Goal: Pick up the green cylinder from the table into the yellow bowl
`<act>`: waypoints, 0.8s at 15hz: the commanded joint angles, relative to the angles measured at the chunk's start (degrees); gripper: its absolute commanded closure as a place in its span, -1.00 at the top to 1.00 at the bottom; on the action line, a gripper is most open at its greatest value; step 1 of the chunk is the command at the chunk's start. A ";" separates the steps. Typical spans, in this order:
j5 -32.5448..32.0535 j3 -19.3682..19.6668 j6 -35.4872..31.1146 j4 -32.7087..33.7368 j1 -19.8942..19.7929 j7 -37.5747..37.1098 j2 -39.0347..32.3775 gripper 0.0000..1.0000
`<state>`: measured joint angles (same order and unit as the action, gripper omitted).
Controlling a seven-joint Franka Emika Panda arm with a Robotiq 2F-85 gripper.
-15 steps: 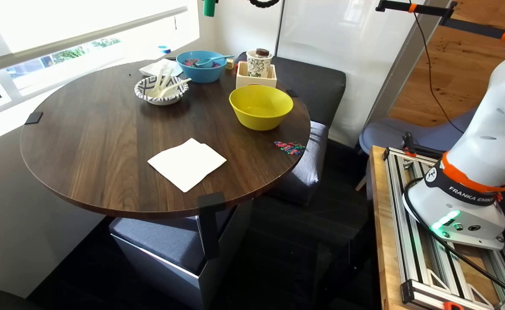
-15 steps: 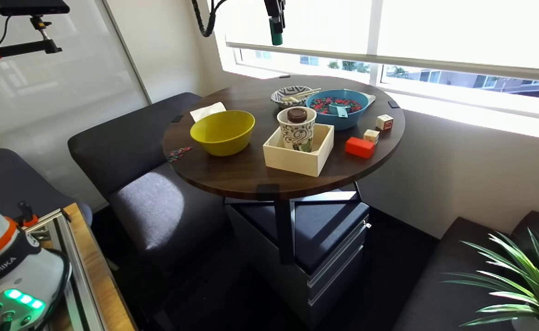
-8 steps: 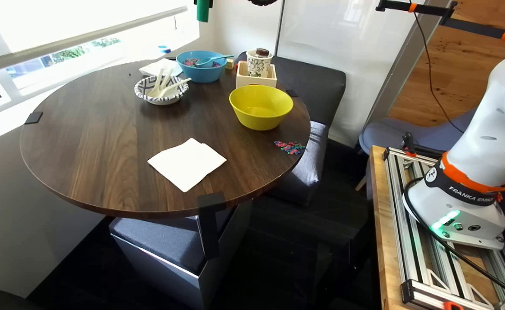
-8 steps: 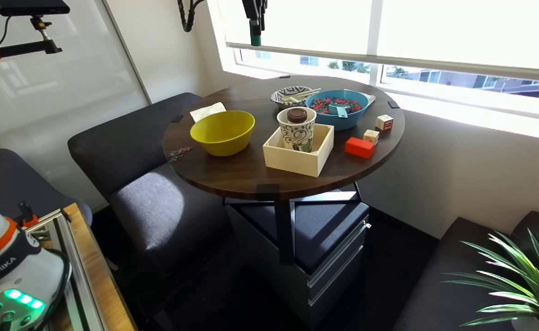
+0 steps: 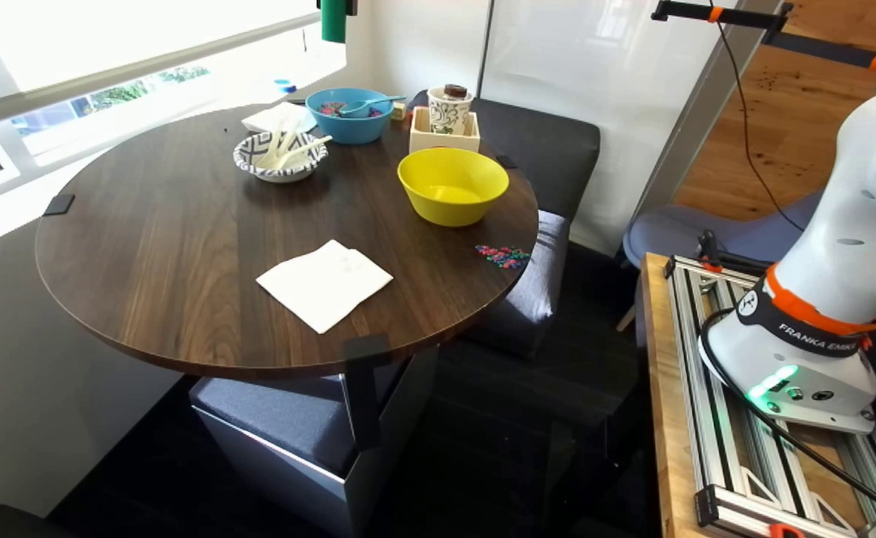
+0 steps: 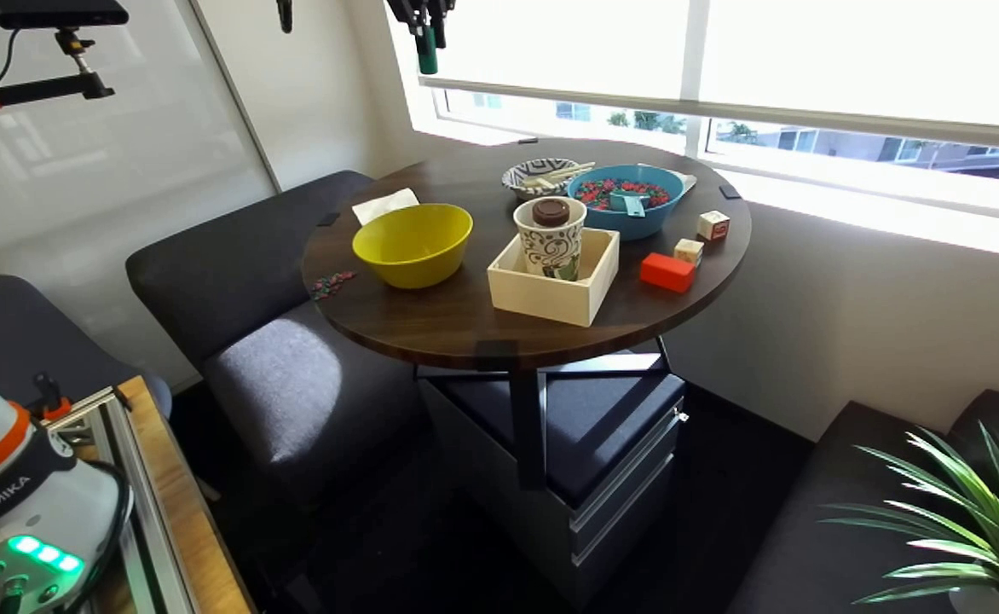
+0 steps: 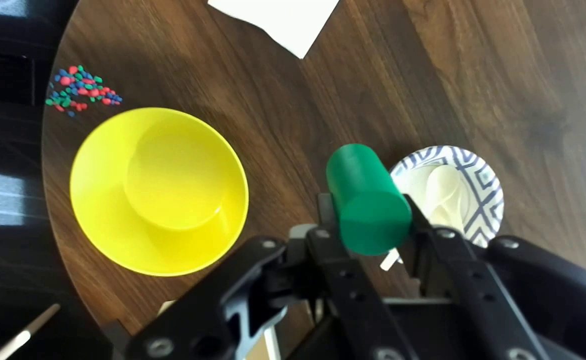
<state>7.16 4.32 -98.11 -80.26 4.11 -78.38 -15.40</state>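
The green cylinder (image 7: 360, 172) is held between the fingers of my gripper (image 7: 369, 210), one finger on each side. In both exterior views the cylinder (image 5: 333, 24) (image 6: 428, 60) hangs high above the table (image 5: 154, 239), with the gripper (image 6: 428, 36) at the top edge. The yellow bowl (image 5: 453, 187) stands upright on the table and also shows in an exterior view (image 6: 414, 247). In the wrist view the bowl (image 7: 173, 180) lies left of the cylinder, and its inside looks empty. The gripper is not over the bowl in the wrist view.
A white patterned dish (image 7: 488, 200) with spoons lies right of the cylinder. A blue bowl (image 6: 627, 223) with a scoop, a wooden box (image 6: 542, 298) with a cup (image 6: 552, 247), a red block (image 6: 667, 272), white napkins (image 5: 326, 288) and small coloured pieces (image 5: 504, 256) are on the table.
My gripper has moved with the green cylinder in it, toward the left in both exterior views. The bowl and other tabletop things have not moved.
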 commanded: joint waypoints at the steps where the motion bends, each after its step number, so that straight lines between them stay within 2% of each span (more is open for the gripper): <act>1: -7.25 -0.75 0.25 -8.68 3.03 -12.30 4.80 -0.84; 3: -7.26 -1.70 -1.11 -13.58 2.93 -15.14 6.83 -0.84; 8: -2.21 -1.29 -11.35 -28.96 -0.30 -20.80 12.07 -0.84; 12: -4.16 -0.77 -14.33 -33.75 -2.46 -26.40 12.50 -0.84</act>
<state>3.52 3.63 -109.91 -108.59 2.82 -100.58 -5.63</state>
